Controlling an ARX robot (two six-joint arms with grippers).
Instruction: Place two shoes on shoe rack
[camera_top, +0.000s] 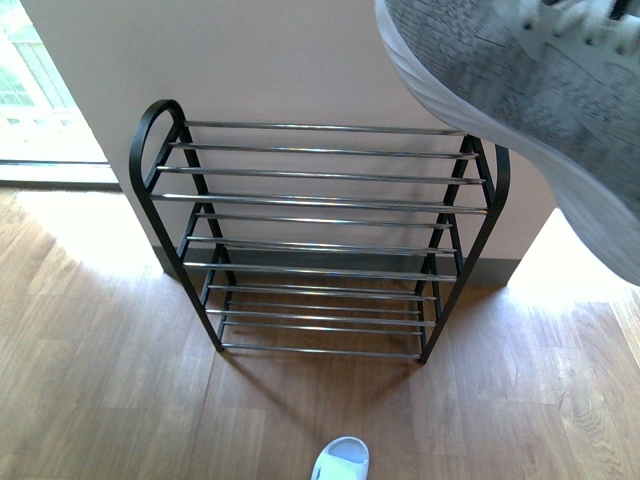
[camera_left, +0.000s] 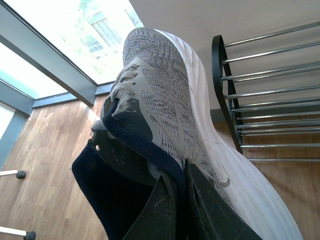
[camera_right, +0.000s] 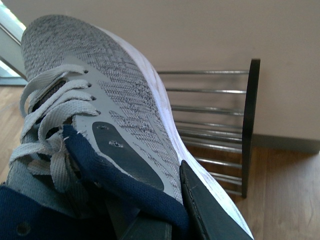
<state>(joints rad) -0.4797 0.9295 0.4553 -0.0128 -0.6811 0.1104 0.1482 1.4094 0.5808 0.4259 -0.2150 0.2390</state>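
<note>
My left gripper (camera_left: 181, 172) is shut on the dark collar wall of a grey sneaker (camera_left: 160, 90), whose toe points up and away. The shoe rack (camera_left: 260, 95) stands beyond it by the wall. My right gripper (camera_right: 167, 200) is shut on the collar side of a second grey sneaker (camera_right: 115, 100), with the rack (camera_right: 215, 125) behind it. In the front view one grey sneaker (camera_top: 520, 90) hangs close to the camera at the upper right, over the right end of the rack (camera_top: 320, 200). No gripper shows there. The rack's shelves hold nothing.
A pale slide (camera_top: 342, 462) lies on the wood floor in front of the rack, near the lower edge. The rack backs against a beige wall (camera_top: 300, 60). A bright window (camera_top: 30, 90) is to the left. Two thin legs with black feet (camera_left: 20, 174) stand on the floor.
</note>
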